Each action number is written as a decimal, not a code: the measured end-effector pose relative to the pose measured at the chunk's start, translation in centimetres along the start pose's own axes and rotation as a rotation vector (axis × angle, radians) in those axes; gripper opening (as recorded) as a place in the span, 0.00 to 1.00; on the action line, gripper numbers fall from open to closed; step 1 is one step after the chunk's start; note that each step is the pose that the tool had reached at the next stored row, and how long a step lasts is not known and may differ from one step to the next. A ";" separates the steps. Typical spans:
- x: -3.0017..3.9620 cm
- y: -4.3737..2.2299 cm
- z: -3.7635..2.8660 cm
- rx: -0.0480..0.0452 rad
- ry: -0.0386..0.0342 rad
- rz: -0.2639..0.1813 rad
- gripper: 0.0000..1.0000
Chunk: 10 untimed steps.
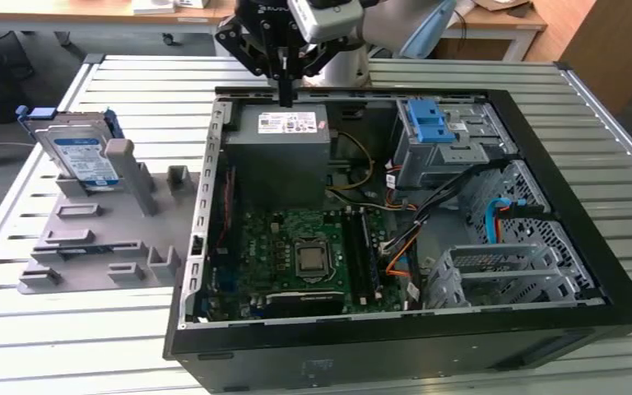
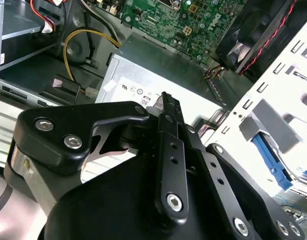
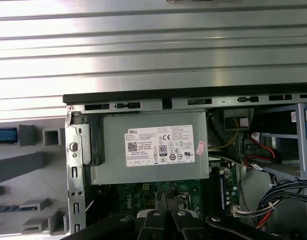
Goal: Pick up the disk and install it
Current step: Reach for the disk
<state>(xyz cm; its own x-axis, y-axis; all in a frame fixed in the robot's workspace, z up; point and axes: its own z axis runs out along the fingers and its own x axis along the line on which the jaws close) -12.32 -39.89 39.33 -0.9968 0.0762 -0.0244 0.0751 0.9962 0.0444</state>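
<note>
Disk (image 1: pixel 79 155) stands upright in the grey holder (image 1: pixel 85 234) on the worktop (image 1: pixel 63 329), partly hidden by a holder post and well apart from the tool (image 1: pixel 285 99). Tool fingers are together and empty, above the power supply (image 1: pixel 277 152) of the open computer case (image 1: pixel 404 350).

The tool (image 1: pixel 285 97) hangs over the case (image 1: pixel 404 354), disk (image 1: pixel 83 158) well apart

An open black computer case (image 1: pixel 404 333) on a slatted metal table (image 1: pixel 75 354) shows a grey power supply (image 1: pixel 277 160), green motherboard (image 1: pixel 277 247) and drive bay (image 1: pixel 464 148), a grey fixture (image 1: pixel 91 239) lying beside it
</note>
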 end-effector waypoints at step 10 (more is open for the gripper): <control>0.19 -0.01 0.00 0.0000 0.0000 0.000 0.11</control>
<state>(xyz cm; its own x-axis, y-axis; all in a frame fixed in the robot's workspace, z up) -12.52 -39.89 39.33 -0.9968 0.0762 -0.0244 0.0750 0.9962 0.0443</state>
